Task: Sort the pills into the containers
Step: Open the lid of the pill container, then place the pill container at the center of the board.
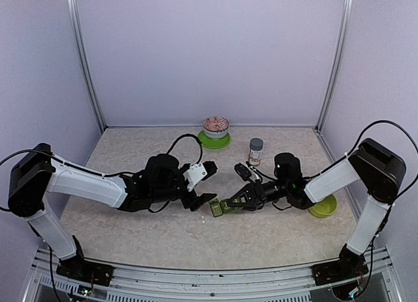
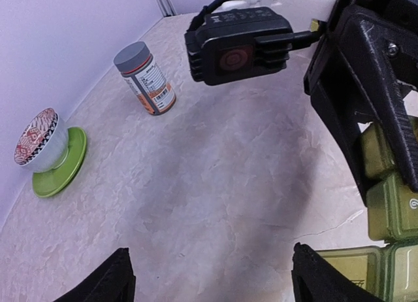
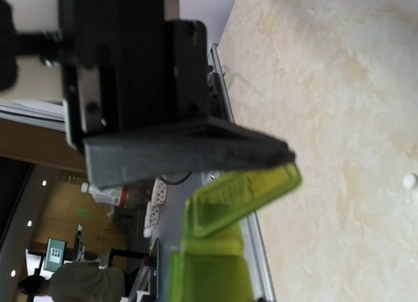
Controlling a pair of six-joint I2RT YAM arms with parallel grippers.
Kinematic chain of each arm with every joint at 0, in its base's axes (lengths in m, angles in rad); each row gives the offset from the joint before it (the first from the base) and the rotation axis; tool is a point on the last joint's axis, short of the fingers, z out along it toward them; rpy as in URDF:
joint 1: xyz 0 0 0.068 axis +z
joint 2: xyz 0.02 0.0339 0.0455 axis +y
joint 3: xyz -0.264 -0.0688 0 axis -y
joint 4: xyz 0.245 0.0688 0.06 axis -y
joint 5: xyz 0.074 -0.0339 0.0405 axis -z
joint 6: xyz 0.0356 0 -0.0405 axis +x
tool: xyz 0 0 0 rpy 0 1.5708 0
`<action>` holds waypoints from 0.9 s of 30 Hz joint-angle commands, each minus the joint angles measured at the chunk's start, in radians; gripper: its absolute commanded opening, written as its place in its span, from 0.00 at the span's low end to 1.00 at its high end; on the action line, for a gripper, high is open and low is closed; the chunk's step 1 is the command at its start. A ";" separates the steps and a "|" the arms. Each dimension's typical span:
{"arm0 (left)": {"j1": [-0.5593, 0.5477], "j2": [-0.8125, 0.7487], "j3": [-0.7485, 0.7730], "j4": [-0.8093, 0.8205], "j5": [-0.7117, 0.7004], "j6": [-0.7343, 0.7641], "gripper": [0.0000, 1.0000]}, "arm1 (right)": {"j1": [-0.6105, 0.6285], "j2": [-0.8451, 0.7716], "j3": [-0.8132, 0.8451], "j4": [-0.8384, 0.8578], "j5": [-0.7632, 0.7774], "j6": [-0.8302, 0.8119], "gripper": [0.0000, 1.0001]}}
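Left claw [image 2: 215, 284]: wide open and holding nothing. It hovers low over the table [image 2: 215, 184], with the containers at its 3 o'clock.
Right claw [image 1: 230, 202]: closed tight on the containers [image 1: 219, 208], gripping the dark green strip by its 3 o'clock end. One lid appears to stand open, though the wrist view is too blurred to be sure.
Containers: just below the table's middle in the top view, at 6 o'clock of the bottle [image 1: 255, 151], between the two claws.
Pills: two white pills lie loose on the table near the strip.
Risk, strip: the grip is on one end only, so a push from the left claw could twist the strip or lever it out of the jaws.
Risk, pill: so tiny a pellet could skid or roll away if pinched off-centre.
Risk, collision: the claws work very near each other, and a careless reach could knock them together.
Writing: the bottle's orange-and-white label carries print too small to read, and no brand is legible.
Others: patterned bowl [image 1: 215, 125] on green plate [image 1: 214, 143] at the table's 12 o'clock; lime-green bowl [image 1: 322, 207] at 3 o'clock of the strip.
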State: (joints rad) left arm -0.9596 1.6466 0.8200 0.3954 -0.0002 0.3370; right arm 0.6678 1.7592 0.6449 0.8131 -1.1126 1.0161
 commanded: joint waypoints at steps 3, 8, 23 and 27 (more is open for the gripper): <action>0.039 -0.063 -0.031 0.037 -0.073 -0.051 0.92 | 0.007 -0.020 0.035 -0.113 0.001 -0.097 0.01; 0.042 -0.093 -0.046 0.036 -0.049 -0.046 0.96 | 0.007 0.011 0.064 -0.239 0.016 -0.198 0.01; 0.074 -0.100 -0.057 0.036 -0.073 -0.110 0.96 | -0.013 0.193 0.202 -0.447 0.059 -0.349 0.05; 0.078 -0.097 -0.056 0.034 -0.072 -0.117 0.97 | -0.027 0.229 0.236 -0.498 0.076 -0.387 0.08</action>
State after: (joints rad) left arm -0.8886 1.5734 0.7723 0.4103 -0.0654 0.2424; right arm 0.6567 1.9499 0.8352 0.3912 -1.0649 0.6945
